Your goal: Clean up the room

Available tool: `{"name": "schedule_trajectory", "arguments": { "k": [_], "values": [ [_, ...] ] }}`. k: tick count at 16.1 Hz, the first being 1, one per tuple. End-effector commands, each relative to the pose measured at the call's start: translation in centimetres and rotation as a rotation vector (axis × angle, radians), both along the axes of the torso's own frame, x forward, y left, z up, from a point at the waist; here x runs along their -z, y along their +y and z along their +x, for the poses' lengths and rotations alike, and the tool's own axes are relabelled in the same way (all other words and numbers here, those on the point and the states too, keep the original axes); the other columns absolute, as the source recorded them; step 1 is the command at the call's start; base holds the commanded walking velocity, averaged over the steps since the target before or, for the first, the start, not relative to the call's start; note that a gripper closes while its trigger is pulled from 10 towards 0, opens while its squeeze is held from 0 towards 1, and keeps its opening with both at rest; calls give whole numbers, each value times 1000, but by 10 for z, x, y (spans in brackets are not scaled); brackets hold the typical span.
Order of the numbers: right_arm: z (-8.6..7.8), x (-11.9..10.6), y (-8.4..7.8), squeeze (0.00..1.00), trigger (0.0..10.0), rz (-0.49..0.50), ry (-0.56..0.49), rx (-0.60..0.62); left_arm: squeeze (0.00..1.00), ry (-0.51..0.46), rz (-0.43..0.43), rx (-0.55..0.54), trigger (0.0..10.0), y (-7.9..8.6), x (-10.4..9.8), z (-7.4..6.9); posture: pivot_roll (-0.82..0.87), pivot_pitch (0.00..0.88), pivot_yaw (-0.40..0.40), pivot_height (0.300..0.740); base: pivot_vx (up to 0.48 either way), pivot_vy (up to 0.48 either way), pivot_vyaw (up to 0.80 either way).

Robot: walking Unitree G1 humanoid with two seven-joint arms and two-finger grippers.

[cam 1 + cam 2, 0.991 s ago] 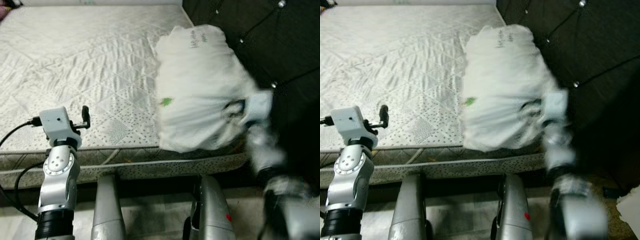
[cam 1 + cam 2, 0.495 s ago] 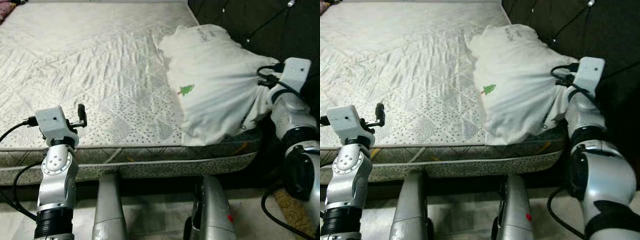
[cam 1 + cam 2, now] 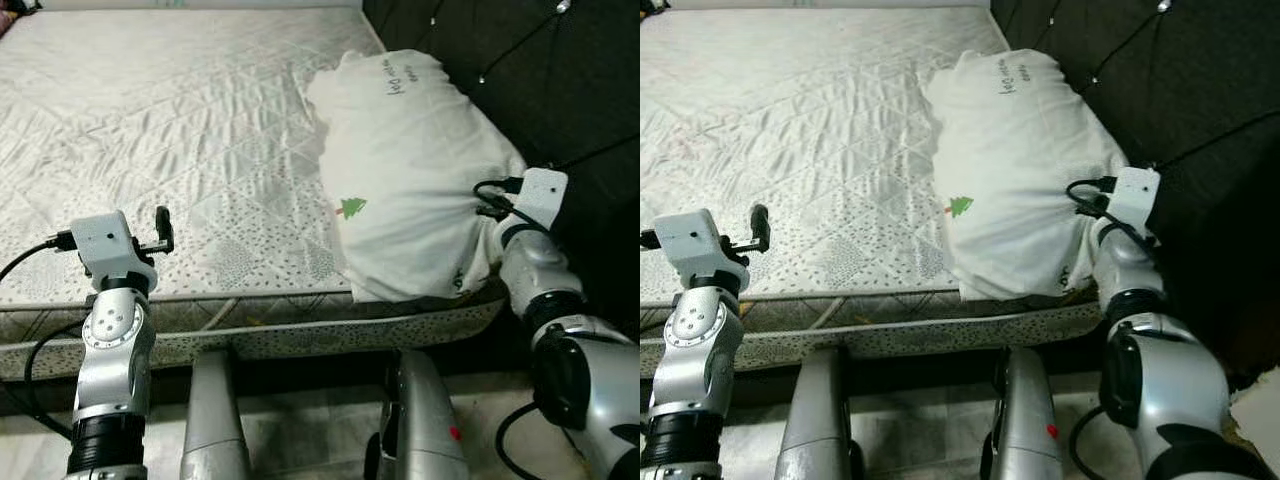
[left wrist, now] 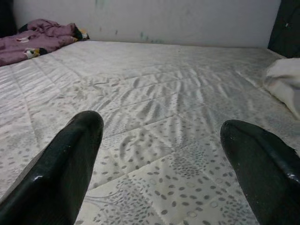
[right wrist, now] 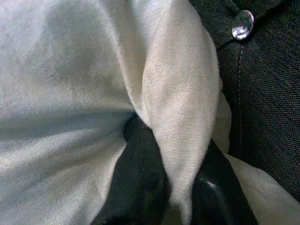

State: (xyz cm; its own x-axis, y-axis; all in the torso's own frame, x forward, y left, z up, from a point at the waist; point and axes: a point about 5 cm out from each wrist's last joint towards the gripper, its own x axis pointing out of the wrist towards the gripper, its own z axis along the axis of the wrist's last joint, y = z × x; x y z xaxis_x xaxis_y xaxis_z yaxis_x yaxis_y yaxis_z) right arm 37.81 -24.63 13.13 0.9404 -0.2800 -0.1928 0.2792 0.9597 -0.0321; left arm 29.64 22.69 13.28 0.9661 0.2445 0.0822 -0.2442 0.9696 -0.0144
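One white pillow (image 3: 405, 170) is lying on the near right part of the mattress (image 3: 170, 130), close against the dark headboard (image 3: 560, 90) at the right. Its near right corner is pinched by the right gripper (image 5: 166, 178): a fold of the cloth is squeezed between the two black fingers (image 5: 140, 173), as is seen in the right wrist view. The cloth is gathered into creases towards that corner.

The pillow is judged to be light and very soft, so it will sag and swing when it is carried by one corner only. The cover looks smooth and could slip out of a thin pinch. A deeper hold, with filling taken together with the cloth, would be safer.

The left gripper (image 4: 161, 154) is held over the near left edge of the mattress, with its fingers spread apart and nothing between them.
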Motion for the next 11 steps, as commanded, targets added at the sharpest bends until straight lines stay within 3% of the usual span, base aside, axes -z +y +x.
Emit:
{"name": "schedule_trajectory", "arguments": {
  "k": [1, 7, 11],
  "values": [
    [-1, 8, 15, 1000, 10000, -39, -4, -35, 0, -14, -35, 15, 10000, -2, -1, 2, 95, 0, -18, 499, 0, 0, 0],
    [-11, 28, 45, 1000, 10000, -76, -28, -86, 0, -22, -62, 11, 10000, -8, 2, 0, 98, 0, -37, 499, 0, 0, 0],
    [-33, 51, 30, 1000, 10000, -159, 17, -96, 0, -15, -67, 5, 10000, -9, 5, 0, 77, 0, -38, 499, 0, 0, 0]
  ]
}}
